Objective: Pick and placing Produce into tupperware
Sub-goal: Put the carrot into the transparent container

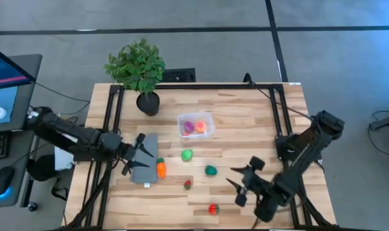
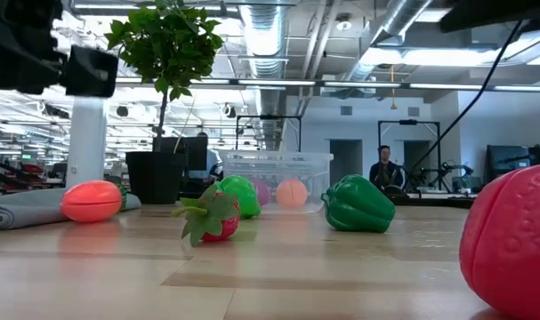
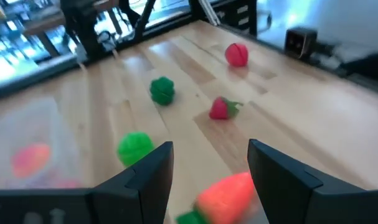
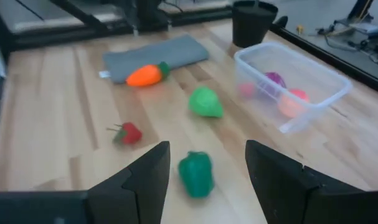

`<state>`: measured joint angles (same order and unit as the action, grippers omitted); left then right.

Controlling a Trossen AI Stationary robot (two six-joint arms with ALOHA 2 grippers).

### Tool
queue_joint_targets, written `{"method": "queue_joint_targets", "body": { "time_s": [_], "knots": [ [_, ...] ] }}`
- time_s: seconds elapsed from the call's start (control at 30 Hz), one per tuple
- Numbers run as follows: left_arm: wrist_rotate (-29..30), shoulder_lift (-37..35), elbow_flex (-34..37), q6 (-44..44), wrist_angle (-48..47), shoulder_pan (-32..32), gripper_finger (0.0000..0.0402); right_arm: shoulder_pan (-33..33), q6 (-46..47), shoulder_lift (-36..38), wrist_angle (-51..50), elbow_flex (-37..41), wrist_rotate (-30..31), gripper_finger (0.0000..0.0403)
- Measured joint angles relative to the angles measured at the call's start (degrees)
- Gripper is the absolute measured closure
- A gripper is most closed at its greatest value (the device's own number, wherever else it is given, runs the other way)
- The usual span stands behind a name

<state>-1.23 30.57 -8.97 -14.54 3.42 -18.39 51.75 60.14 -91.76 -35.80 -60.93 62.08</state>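
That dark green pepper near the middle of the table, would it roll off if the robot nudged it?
Probably a wobble rather than a roll: the pepper looks lumpy and lobed and sits on a broad side. Its glossy skin suggests smooth plastic, so fingers might slip. It seems small and likely light, so the open right gripper could shove it easily.

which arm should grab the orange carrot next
Left. Its open tool hangs right beside the carrot at the grey slab; the right tool is across the table, nearer the dark green pepper.
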Motion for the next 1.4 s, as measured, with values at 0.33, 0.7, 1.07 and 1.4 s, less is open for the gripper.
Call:
{"method": "queue_joint_targets", "body": {
  "time_s": [0.33, 0.7, 1.07, 1.4],
  "knots": [
    [12.20, 20.18, -10.50, -8.49, -6.31, -9.46, 0.0205, 9.64, 17.74, -7.98, 0.27, 0.00, 10.74, 0.0170],
    [15.44, 43.77, -30.49, -13.96, -26.65, -11.01, 0.0205, 10.75, 21.22, -11.94, 5.94, -0.02, 11.90, 0.0170],
    [15.54, 56.82, -39.12, -18.15, -40.57, -10.91, 0.0205, 10.73, 8.61, -11.90, 17.19, -0.04, 12.39, 0.0170],
    [18.42, 57.11, -41.31, -22.72, -40.81, -10.60, 0.0203, 10.71, 5.79, -11.90, 19.20, -0.05, 12.60, 0.0170]
  ]
}}
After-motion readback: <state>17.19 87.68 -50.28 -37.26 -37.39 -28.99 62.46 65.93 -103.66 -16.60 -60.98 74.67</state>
